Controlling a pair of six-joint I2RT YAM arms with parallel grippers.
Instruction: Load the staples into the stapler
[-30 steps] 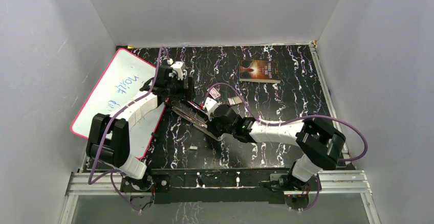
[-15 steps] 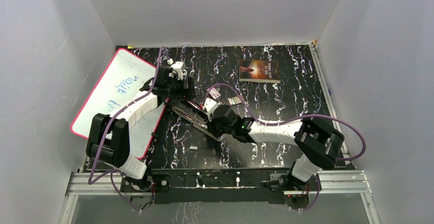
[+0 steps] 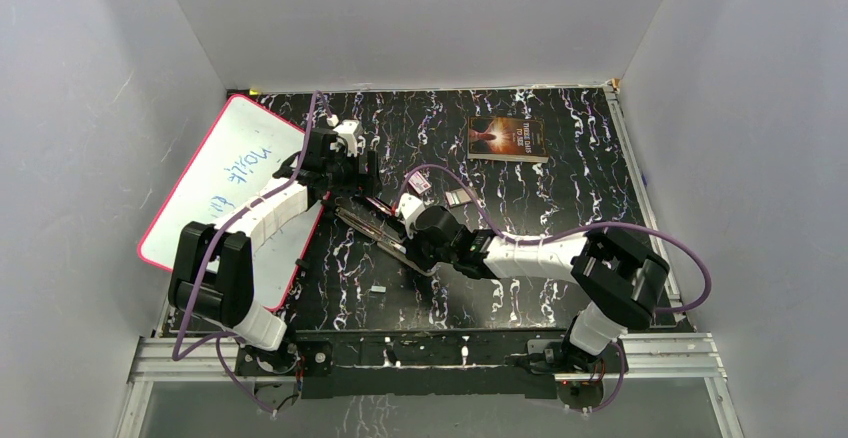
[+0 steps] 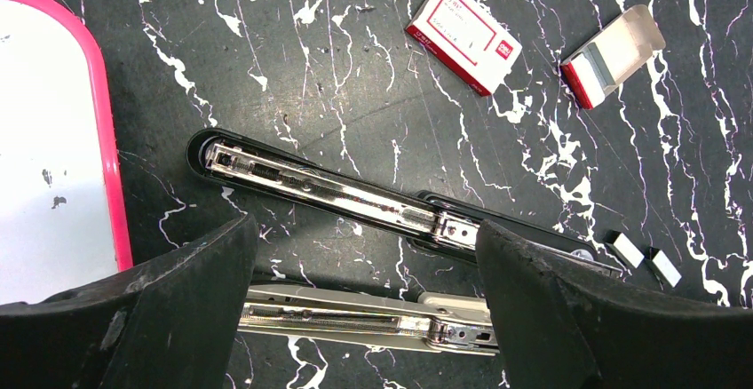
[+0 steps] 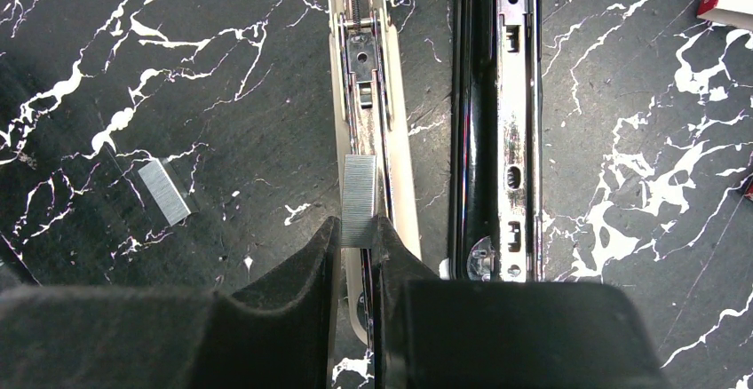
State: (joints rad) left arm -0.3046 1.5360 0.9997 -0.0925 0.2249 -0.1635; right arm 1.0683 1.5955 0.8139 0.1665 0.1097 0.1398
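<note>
pink-rimmed whiteboard [image 3: 225, 173] with blue scribbles off to the left, slim book [image 3: 508, 139] flat near the back, closed red-and-white box [image 4: 462, 34] near an opened box [image 4: 613, 56], black marble-look table [image 3: 580, 173] under it all

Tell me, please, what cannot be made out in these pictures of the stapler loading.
- Right wrist view: the lower end of the held staple strip is hidden between the right jaws. Whether it touches the cream stapler rail is unclear.
- Left wrist view: both ends of that rail are covered by the open left jaws.
- Top view: the strip shows only as a small bright piece at the right fingertips.
</note>
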